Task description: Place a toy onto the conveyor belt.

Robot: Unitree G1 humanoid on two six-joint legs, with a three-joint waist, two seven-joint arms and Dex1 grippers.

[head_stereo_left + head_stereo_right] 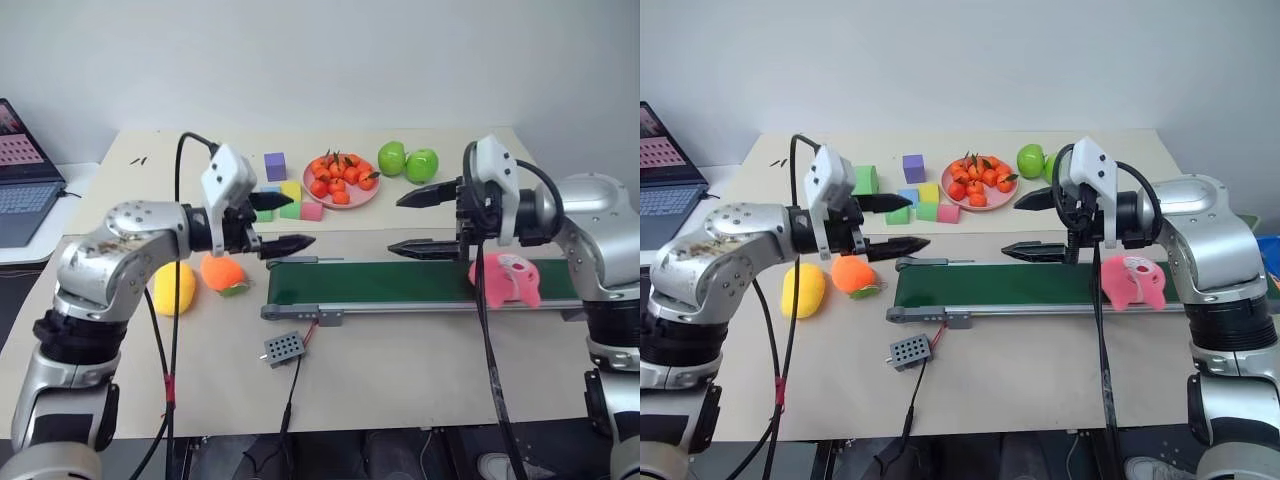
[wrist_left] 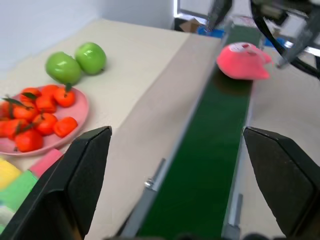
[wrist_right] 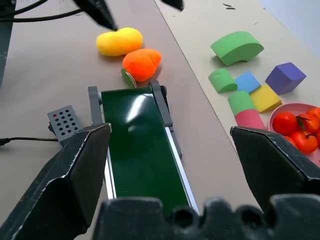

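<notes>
Toy already lying on the belt

Toy is resting on the right end of the belt, lying on its side on the green strip and free of both hands. Judging by that, the placing itself looks done; what seems left is only for the arms to pull clear.

Right hand is hovering above the belt just left of the toy, pointing left, its fingers spread wide and gripping nothing. Left hand is hanging over the belt's left end, pointing right toward the other hand, fingers likewise spread and empty. The two hands are facing each other with a gap between them, well above the strip.

Around the belt: an orange plush is lying just beside its left end, with a yellow plush further left. A small grey box is sitting on the near side, wired to the frame. On the far side of the desk a pink plate is holding small oranges, two green apples are sitting to its right, and foam blocks are scattered to its left. A laptop is standing at the far left.

Nothing is blocking the belt; the strip left of the toy is bare.
</notes>
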